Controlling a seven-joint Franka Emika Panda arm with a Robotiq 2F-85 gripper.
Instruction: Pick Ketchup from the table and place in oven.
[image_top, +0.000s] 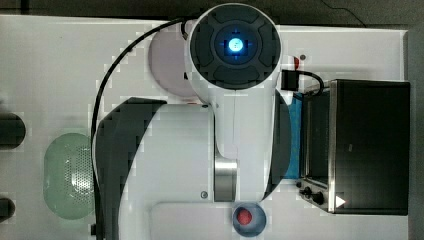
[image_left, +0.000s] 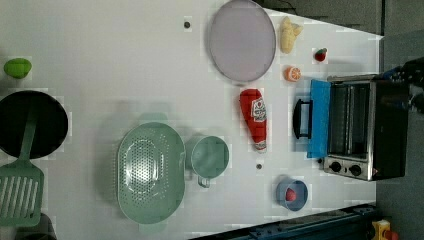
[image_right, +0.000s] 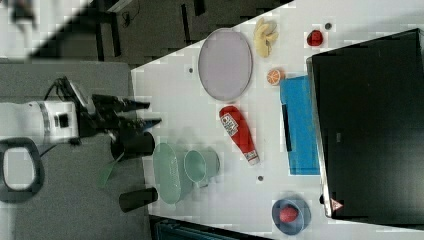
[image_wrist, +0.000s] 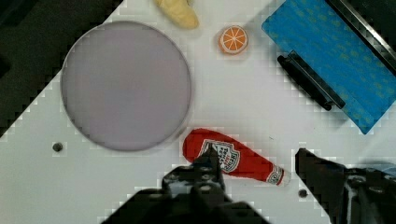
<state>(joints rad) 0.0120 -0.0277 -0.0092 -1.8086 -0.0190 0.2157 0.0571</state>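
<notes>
Jaws apart, one fingertip (image_wrist: 208, 161) overlapping the ketchup (image_wrist: 233, 158)

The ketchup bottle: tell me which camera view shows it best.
The left view: the ketchup bottle lies whole and unobstructed on the table, label and cap visible, beside the oven's open door. The right view shows it whole but slanted. In the wrist view a gripper finger overlaps it. In the top view the arm covers that area.
</notes>
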